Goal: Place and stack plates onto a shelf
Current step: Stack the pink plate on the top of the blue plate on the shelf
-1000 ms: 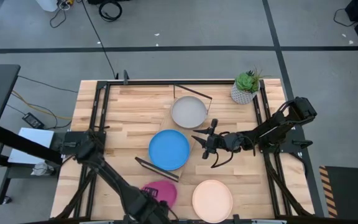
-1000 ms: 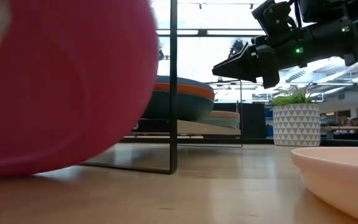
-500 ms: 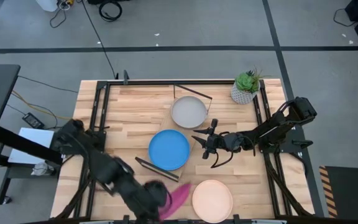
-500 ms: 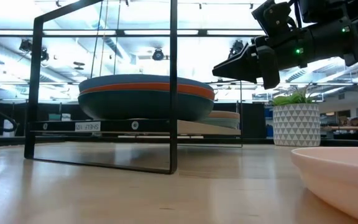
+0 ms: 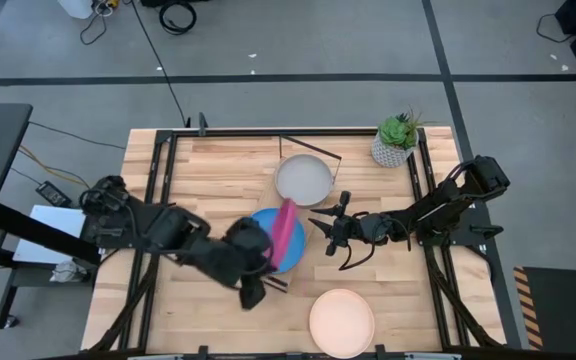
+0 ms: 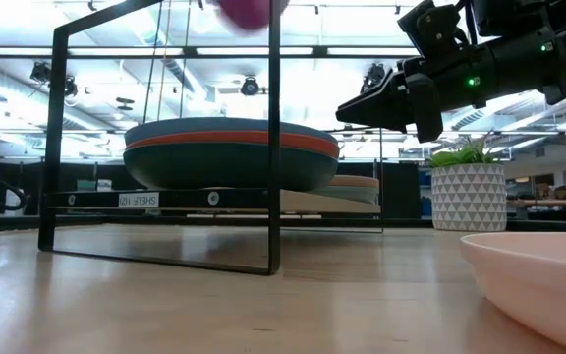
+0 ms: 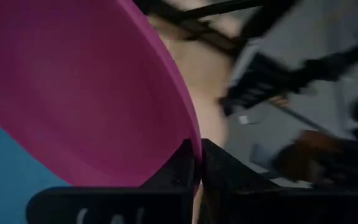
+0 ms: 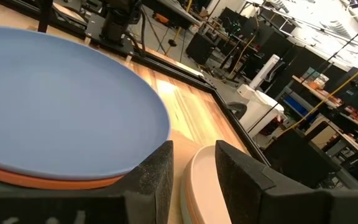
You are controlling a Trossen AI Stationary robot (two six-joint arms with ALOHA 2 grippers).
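My left gripper (image 5: 267, 252) is shut on the magenta plate (image 5: 285, 232) and holds it over the bright blue plate (image 5: 268, 243). That plate tops a stack on the shelf (image 6: 165, 200), with orange and dark teal rims (image 6: 229, 152) under it. The grey plate (image 5: 303, 180) tops a second pile at the shelf's far end. On the table near its near edge lies the cream plate (image 5: 342, 322). My right gripper (image 5: 326, 236) is open and hovers just right of the shelf, pointing at the blue plate (image 8: 61, 112). My left gripper pinches the magenta plate by its rim (image 7: 188, 134), with one finger (image 7: 179, 165) on each face. It comes slanting from the middle of the table's left side. The plate is lifted clear and tilted steeply, almost on edge, above the bright blue plate.
A small potted green plant (image 5: 396, 140) stands at the table's far right corner. Black wire frames (image 5: 253, 272) rise at both ends of the shelf (image 6: 273, 138). Bare wood lies on the table's left half (image 5: 198, 180) and between the shelf and the cream plate.
My left gripper has carried the magenta plate from the table's near edge up and toward the far side, to over the bright blue plate. The plate has been lifted clear and tipped from a clear tilt to almost on edge. My right arm has kept still.
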